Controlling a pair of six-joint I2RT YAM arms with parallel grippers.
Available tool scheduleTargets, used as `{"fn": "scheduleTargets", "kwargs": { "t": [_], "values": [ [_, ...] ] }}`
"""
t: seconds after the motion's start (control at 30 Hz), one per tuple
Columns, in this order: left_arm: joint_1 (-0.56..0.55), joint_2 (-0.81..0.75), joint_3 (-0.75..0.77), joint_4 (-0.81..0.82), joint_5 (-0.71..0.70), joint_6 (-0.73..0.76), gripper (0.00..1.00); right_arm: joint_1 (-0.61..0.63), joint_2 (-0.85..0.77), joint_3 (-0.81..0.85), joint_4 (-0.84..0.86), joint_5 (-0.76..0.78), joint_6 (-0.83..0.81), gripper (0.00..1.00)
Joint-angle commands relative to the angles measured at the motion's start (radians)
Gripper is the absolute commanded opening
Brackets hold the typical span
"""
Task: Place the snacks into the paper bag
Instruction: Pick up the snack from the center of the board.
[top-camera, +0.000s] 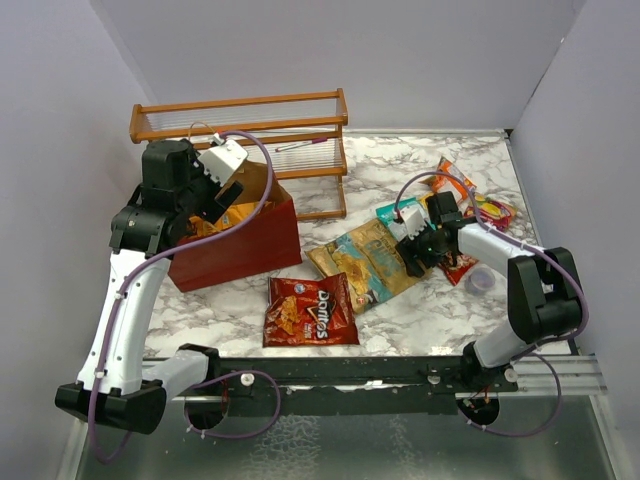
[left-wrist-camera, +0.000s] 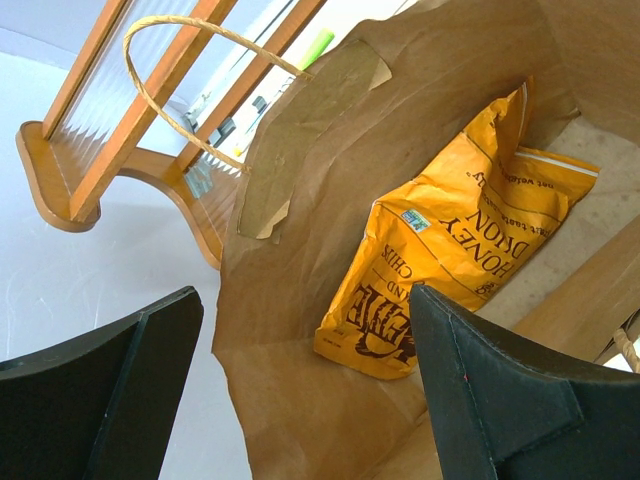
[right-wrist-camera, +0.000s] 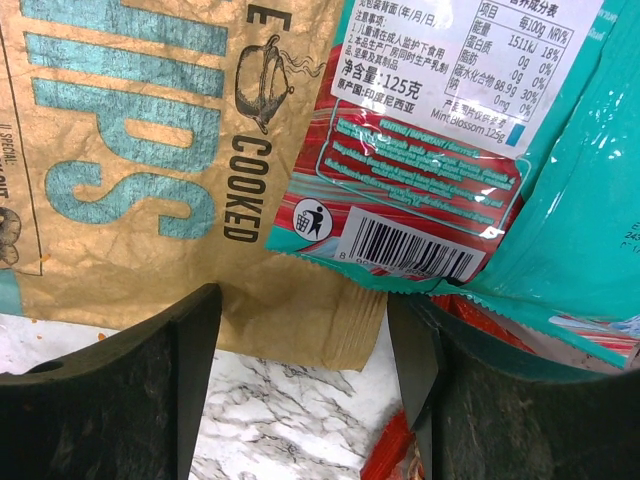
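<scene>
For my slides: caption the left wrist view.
Open left tool over the paper bag, an orange chip packet lying inside, wooden rack behind.

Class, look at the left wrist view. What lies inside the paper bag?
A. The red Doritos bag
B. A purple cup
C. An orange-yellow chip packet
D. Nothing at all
C: the left wrist view looks down into the paper bag, where an orange-yellow chip packet lies inside, while the red Doritos bag lies outside on the marble table.
</scene>
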Motion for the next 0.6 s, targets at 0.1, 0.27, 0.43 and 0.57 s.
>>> {"fn": "scheduleTargets", "kwargs": {
  "t": [0.1,0.27,0.43,0.57],
  "values": [
    [-0.003,-0.021,-0.006,0.011,0.012,0.009,0.88,0.002,0.048,-0.021,-0.002,0.003,-0.011,0.66],
    [-0.003,-0.013,0.008,0.016,0.036,0.001,0.88,0.002,0.067,-0.025,-0.005,0.010,-0.014,0.54],
    [-0.003,0.013,0.049,0.018,0.079,-0.029,0.88,0.002,0.057,0.007,-0.044,-0.056,-0.015,0.37],
    [-0.003,0.031,0.086,0.018,0.127,-0.038,0.87,0.002,0.056,0.034,-0.078,-0.120,-0.026,0.23]
  ]
}}
